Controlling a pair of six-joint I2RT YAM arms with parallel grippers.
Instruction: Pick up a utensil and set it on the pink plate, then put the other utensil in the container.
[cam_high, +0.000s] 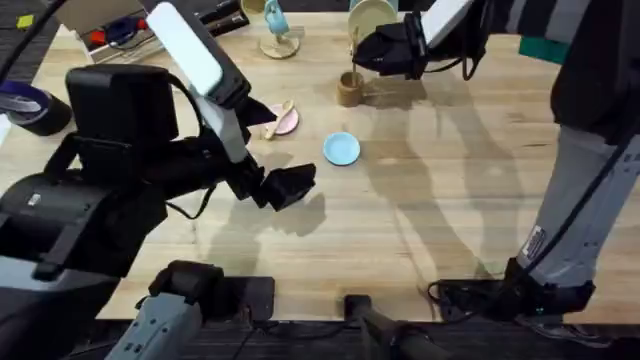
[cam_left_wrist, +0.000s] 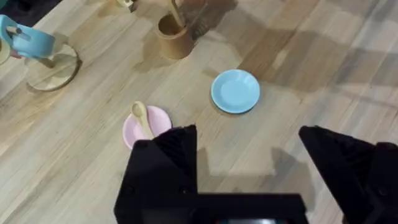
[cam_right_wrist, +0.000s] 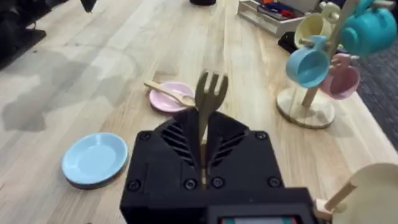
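The spoon (cam_high: 272, 121) lies across the pink plate (cam_high: 287, 122), also seen in the left wrist view as spoon (cam_left_wrist: 142, 116) on plate (cam_left_wrist: 155, 124). My left gripper (cam_high: 290, 186) hovers open and holding nothing, nearer the table's front than that plate. My right gripper (cam_high: 362, 57) is shut on the fork (cam_right_wrist: 209, 93), which stands upright between its fingers. The fork's handle (cam_left_wrist: 176, 12) reaches down into the brown container (cam_high: 349, 90) directly below the gripper. From the right wrist the pink plate (cam_right_wrist: 168, 99) with the spoon (cam_right_wrist: 172, 94) lies beyond the fork.
A light blue plate (cam_high: 342, 149) sits between the pink plate and the table's middle. A mug tree (cam_high: 276, 30) with coloured cups stands at the back, a pale yellow piece (cam_high: 372, 16) beside it. A tray (cam_high: 120, 30) and a tape roll (cam_high: 30, 106) occupy the far left.
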